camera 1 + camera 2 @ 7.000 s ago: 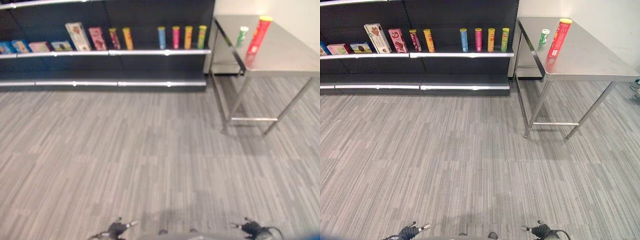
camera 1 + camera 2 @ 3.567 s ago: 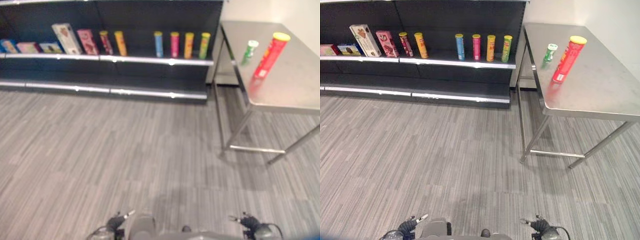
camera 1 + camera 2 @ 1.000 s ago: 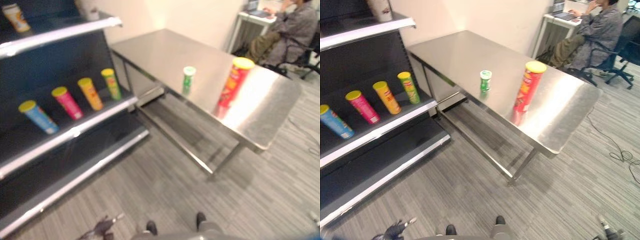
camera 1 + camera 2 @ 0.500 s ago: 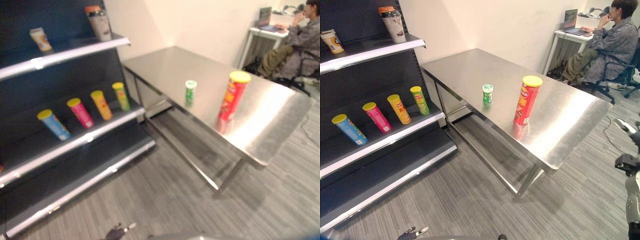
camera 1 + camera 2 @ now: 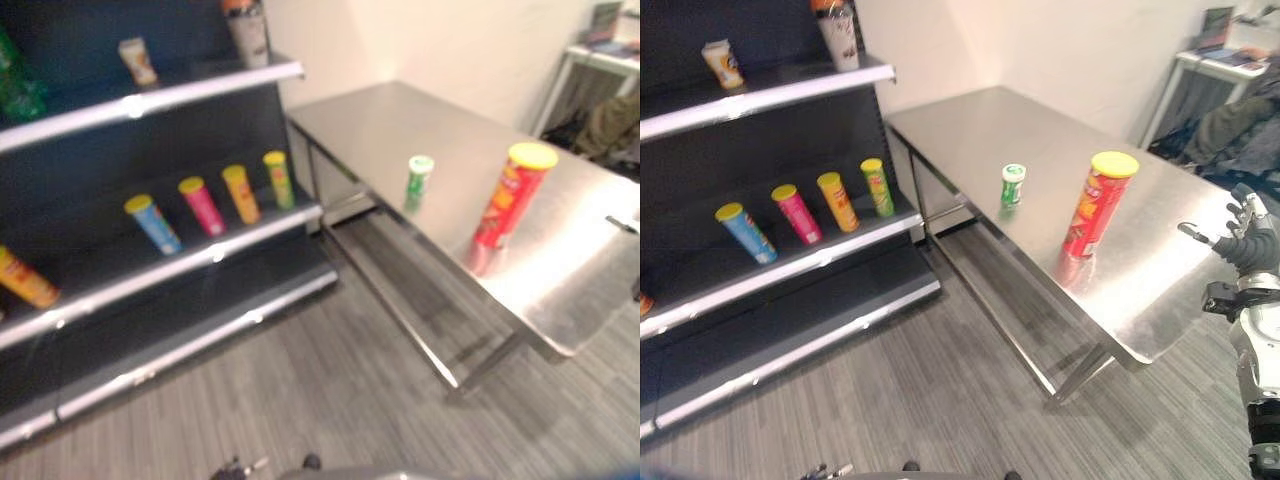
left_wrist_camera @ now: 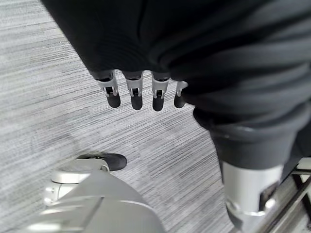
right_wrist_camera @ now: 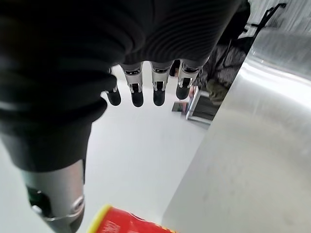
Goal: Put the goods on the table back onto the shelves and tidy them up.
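Two goods stand upright on the steel table (image 5: 970,130): a short green can (image 5: 1012,186) and, nearer me, a tall red can with a yellow lid (image 5: 1095,205). My right hand (image 5: 1248,240) is raised off the table's near right end, apart from both cans, open and holding nothing. Its wrist view has the straight fingers (image 7: 146,87) above the tabletop (image 7: 252,160), with the red can's lid (image 7: 131,223) at the bottom edge. My left hand (image 6: 136,92) hangs low over the floor, open and empty.
The dark shelf unit (image 5: 790,265) stands left of the table. Its middle shelf carries blue (image 5: 745,233), pink (image 5: 797,213), orange (image 5: 837,201) and green (image 5: 877,186) cans. Two cups (image 5: 722,62) stand on the upper shelf. A seated person (image 5: 1240,120) is at the back right.
The camera has turned, so the shelf and table sit further right in the picture. My right hand has come up higher beside the table's end. The two cans have not moved.
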